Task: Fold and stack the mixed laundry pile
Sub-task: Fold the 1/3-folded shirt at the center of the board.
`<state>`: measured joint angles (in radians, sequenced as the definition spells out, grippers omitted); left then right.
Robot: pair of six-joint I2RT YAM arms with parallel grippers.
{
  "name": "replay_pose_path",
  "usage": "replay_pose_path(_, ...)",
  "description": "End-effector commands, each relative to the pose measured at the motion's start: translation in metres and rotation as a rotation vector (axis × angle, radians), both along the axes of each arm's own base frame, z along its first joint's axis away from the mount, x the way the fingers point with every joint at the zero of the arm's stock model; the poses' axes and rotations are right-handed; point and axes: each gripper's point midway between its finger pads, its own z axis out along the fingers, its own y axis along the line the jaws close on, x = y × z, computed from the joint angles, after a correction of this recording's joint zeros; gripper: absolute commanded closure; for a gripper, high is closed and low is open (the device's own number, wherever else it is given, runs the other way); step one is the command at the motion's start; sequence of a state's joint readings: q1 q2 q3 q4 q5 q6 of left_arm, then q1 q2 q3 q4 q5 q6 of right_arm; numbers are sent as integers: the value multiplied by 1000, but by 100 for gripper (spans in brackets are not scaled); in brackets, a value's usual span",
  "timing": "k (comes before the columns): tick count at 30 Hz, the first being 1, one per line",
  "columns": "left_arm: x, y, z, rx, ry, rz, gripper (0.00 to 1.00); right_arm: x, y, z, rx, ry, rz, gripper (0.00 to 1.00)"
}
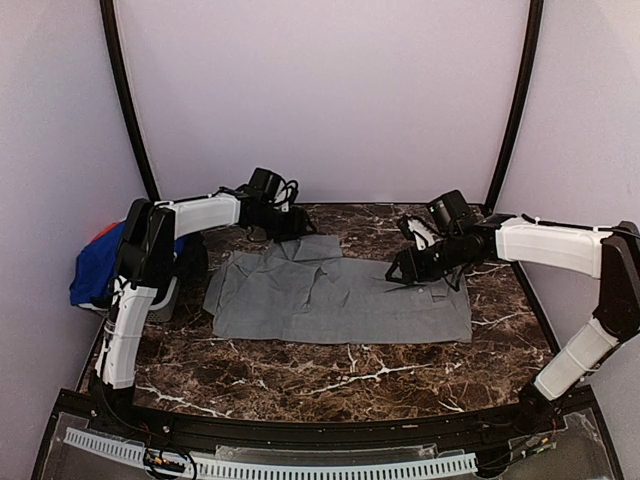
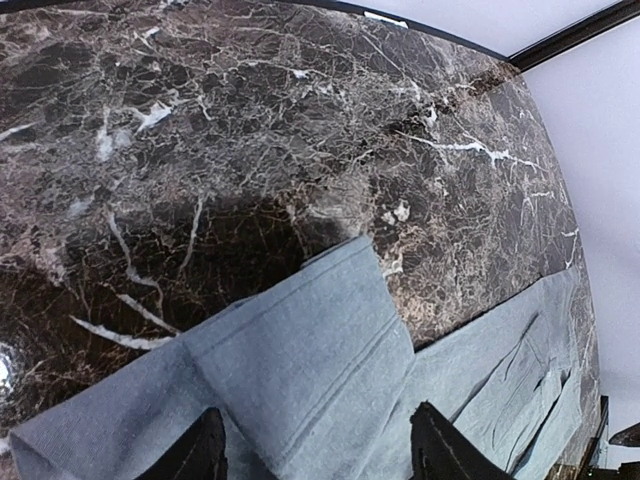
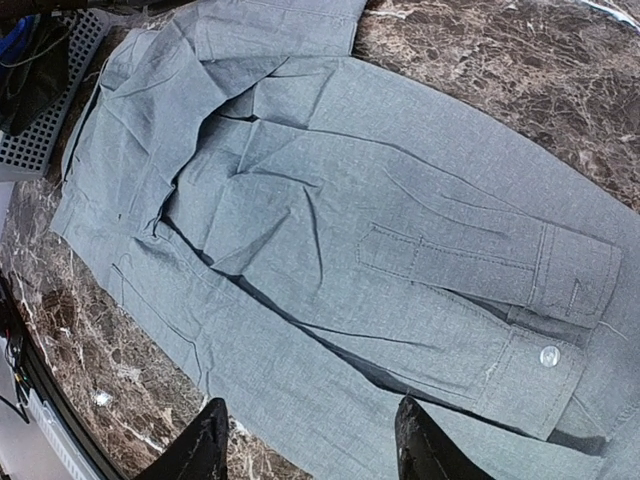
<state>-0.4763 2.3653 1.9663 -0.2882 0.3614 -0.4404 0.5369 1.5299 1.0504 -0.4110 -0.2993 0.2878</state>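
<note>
- Top view: a grey shirt [image 1: 330, 300] lies spread flat on the middle of a dark marble table [image 1: 320, 375]; the left gripper [image 1: 290, 222] sits low at the shirt's far left corner, by the collar; the right gripper [image 1: 400, 272] hangs over the shirt's right half, its arm reaching in from the right edge; how wide either pair of jaws stands cannot be told from up here; at the table's left edge, a blue T-shirt [image 1: 93, 268] and a scrap of red cloth [image 1: 106, 232] are heaped on a small grey basket [image 1: 165, 300], largely screened by the left arm's upright white link.
- Left wrist view: the left gripper [image 2: 320, 455] stands open, its two black fingers [image 2: 200, 450] spread apart at the bottom edge with nothing clamped between them; a folded flap of the grey shirt [image 2: 300, 370] lies flat under and between them; bare marble [image 2: 250, 130] fills much of the rest of the frame.
- Right wrist view: the right gripper [image 3: 312, 445] is likewise open and empty, its fingers [image 3: 420, 440] parted above the cloth; the grey shirt [image 3: 330, 200] runs across the whole frame, both sleeves laid over the body, one cuff showing a pale button [image 3: 549, 355]; the basket's [image 3: 45, 130] grid wall peeps in at the upper left, beside the shirt's far end.
</note>
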Motion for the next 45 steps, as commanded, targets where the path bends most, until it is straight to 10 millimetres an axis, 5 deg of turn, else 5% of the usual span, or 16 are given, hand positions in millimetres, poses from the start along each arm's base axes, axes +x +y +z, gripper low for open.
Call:
replay_pose_path(1, 0, -13, 0, -44, 35, -26, 39, 5, -6, -7, -10, -5, -24, 47)
replay_pose_path(6, 3, -17, -6, -53, 48, -28, 42, 4, -11, -5, -12, -12, -34, 47)
replay_pose_path(8, 3, -20, -3, -64, 55, -41, 51, 5, -13, -4, -14, -16, -38, 47)
replay_pose_path(12, -2, -28, 21, -111, 54, -87, 95, 5, -19, -1, -23, -28, -49, 47)
replay_pose_path(19, -18, -13, 111, -150, -99, -69, 100, 4, -28, 16, 29, -47, -69, 46)
replay_pose_path(24, -47, -17, 146, -186, -176, -113, 100, 2, -25, 33, 98, -55, -58, 46)
replay_pose_path(35, -134, -82, 155, -168, -243, -258, 100, -8, -42, 68, 230, -60, -82, 45)
replay_pose_path(40, -171, -121, 133, -150, -254, -303, 100, -9, -66, 83, 259, -87, -139, 44)
replay_pose_path(45, -196, -158, 89, -129, -219, -309, 100, -7, -84, 84, 277, -91, -182, 43)
